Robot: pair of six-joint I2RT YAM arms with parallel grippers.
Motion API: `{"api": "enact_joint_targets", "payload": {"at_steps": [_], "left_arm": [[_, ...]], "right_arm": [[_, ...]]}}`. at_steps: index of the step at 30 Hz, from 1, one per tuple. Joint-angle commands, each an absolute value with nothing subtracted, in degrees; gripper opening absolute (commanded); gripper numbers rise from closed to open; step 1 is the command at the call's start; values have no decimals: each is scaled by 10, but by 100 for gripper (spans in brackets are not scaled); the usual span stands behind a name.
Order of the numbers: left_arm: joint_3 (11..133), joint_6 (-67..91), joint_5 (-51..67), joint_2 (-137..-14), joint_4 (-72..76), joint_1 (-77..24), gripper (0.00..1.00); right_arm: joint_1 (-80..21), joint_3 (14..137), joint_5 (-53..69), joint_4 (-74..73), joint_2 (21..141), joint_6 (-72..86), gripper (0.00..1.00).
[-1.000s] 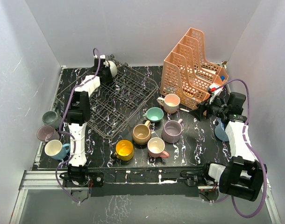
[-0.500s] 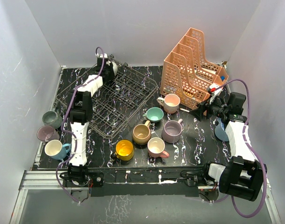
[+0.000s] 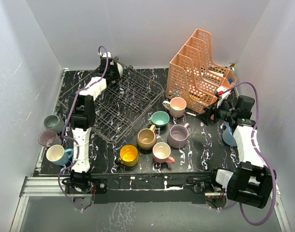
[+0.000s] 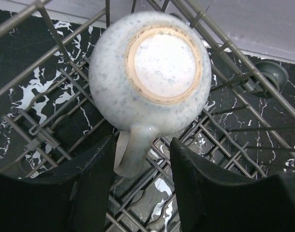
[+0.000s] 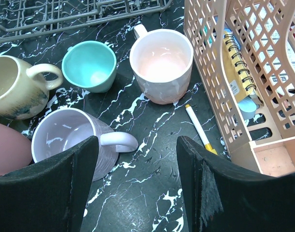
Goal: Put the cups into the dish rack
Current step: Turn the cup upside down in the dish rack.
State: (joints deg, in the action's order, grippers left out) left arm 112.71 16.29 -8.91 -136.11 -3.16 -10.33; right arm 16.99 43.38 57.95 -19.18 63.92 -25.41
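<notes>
The speckled cup (image 4: 150,67) sits inverted in the far-left corner of the dish rack (image 3: 133,104), handle pointing back between the spread fingers (image 4: 89,193) of the empty left claw (image 4: 141,150), while the right claw (image 5: 136,142) hangs open above the bare table to the right of the lilac cup (image 5: 70,140).

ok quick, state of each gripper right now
Left gripper: open, either side of the handle of the upturned speckled white ceramic mug.
Right gripper: open, empty.
</notes>
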Motion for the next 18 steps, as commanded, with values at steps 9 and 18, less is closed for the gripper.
{"api": "enact_joint_targets", "payload": {"at_steps": [9, 18], "left_arm": [[1105, 220, -10, -1283, -44, -106, 40], [1123, 239, 11, -1280, -58, -106, 36]], "right_arm": [[174, 436, 583, -173, 635, -263, 68], [175, 435, 583, -175, 634, -264, 68]]}}
